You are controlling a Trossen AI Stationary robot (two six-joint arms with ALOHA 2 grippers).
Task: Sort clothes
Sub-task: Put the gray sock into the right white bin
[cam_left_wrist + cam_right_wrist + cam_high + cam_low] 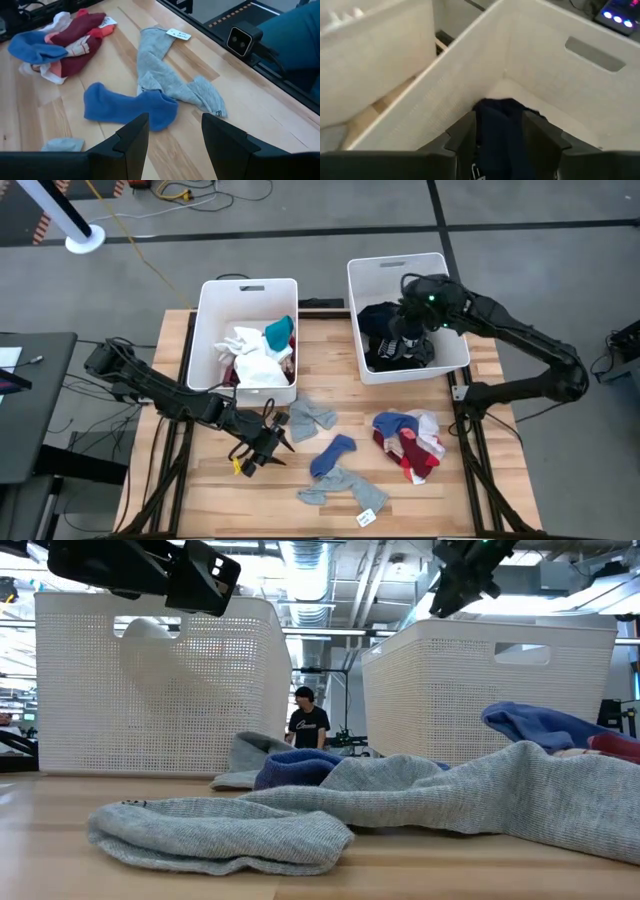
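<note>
The right gripper (pixel 408 330) hangs over the right bin (pixel 455 350), at about one o'clock from the table's middle, and a dark navy garment (pixel 500 132) sits between its fingers (pixel 462 132), so the pincer is closing on that cloth above the bin's inner corner. More dark clothes (pixel 385 345) lie in the bottom of this bin. The left gripper (pixel 262 445) hovers low over the wooden table (pixel 480 510) at about eight o'clock, its two fingers (pixel 132 137) standing apart with nothing between them, a partly open and empty pincer. Just ahead of it lies a blue sock (pixel 127 106), and touching that, toward five o'clock, a long grey sock (pixel 165 75) with a paper tag (pixel 178 34) at its end. Another grey sock (pixel 312 416) lies near the table's middle, just in front of the left bin (pixel 205 345), which holds white, teal and maroon pieces (pixel 262 350). At about four o'clock a heap of blue, maroon, white and pink garments (pixel 410 442) rests on the wood, well apart from the left gripper. In the low view a person (pixel 308 725) in a dark shirt stands in the room beyond the table, seen between the two bins.
</note>
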